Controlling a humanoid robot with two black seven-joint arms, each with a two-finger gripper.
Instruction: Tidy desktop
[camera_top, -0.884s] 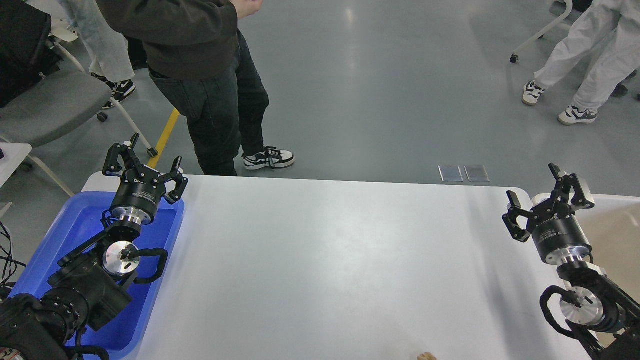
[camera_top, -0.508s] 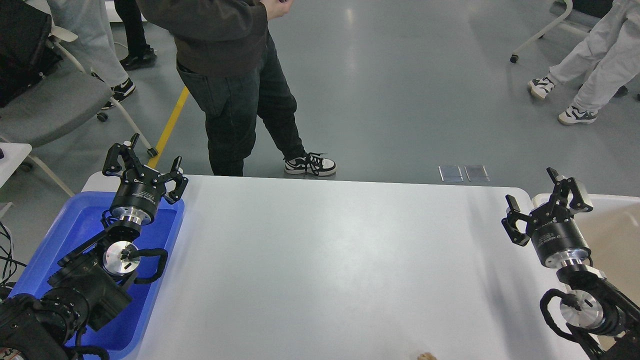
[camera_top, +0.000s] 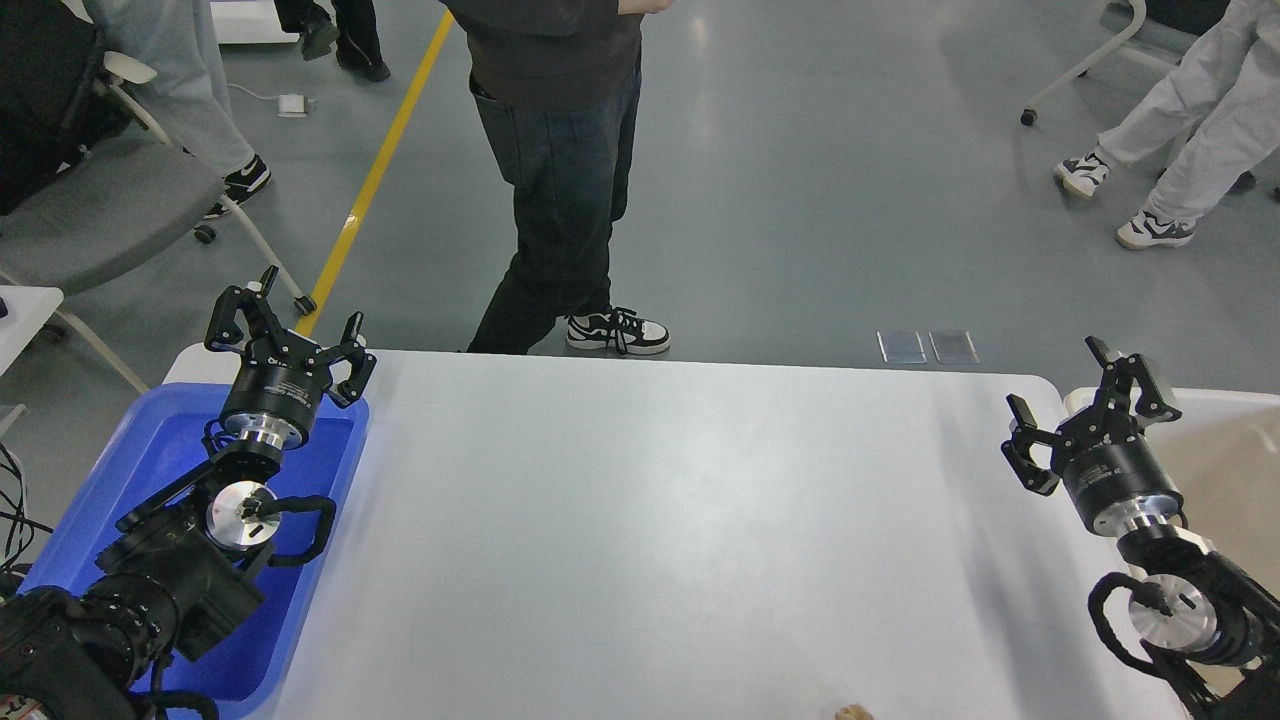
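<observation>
Two open grippers wait over a nearly bare desktop.

Head view: the big white desktop (camera_top: 660, 520) runs long from 9 o'clock to 3 o'clock. The left gripper (camera_top: 290, 335) hangs over the blue tray (camera_top: 150, 450) at 9 o'clock, its fingers spread and holding nothing. The right gripper (camera_top: 1092, 420) sits by the beige tub (camera_top: 1225, 450) at 3 o'clock, also spread and holding nothing. A small tan thing (camera_top: 852, 713) peeks in at 6 o'clock; I think the right gripper is nearer to it.

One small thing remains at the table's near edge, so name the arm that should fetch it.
Right, probably: the small tan object lies right of centre, nearer the open right gripper; the left gripper hangs over the blue tray.
</observation>
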